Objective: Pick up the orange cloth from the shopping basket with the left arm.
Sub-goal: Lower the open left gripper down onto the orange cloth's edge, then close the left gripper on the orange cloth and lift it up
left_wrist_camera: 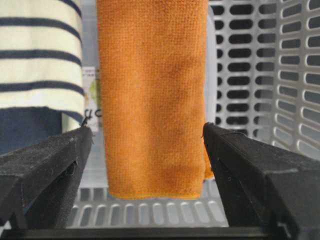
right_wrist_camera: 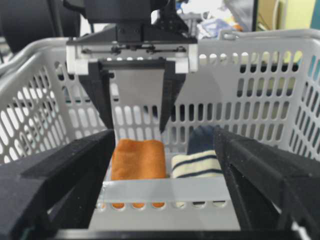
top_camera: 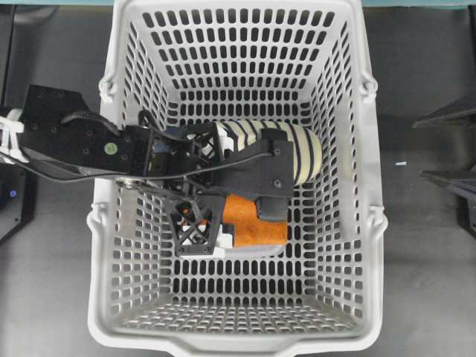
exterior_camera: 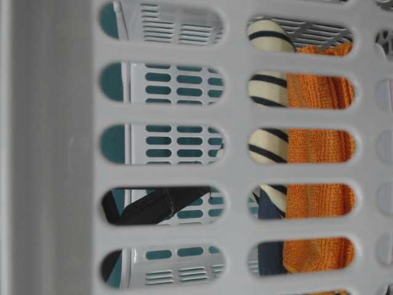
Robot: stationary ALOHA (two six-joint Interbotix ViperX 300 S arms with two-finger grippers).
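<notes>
Overhead: left arm's gripper (top_camera: 223,212) reaches down into the shopping basket (top_camera: 372,223), hovering over the orange cloth (top_camera: 256,223), likely lining up a grasp. Striped fabric bundle (top_camera: 301,152) lies just beside the cloth.

Table-level: through the basket wall, cloth next to the bundle.

Left wrist: jaws spread wide, straddling the cloth, nothing gripped.

Right wrist: right gripper (right_wrist_camera: 165,165) open wide, outside the basket, empty; left gripper hangs above the cloth, not touching.
</notes>
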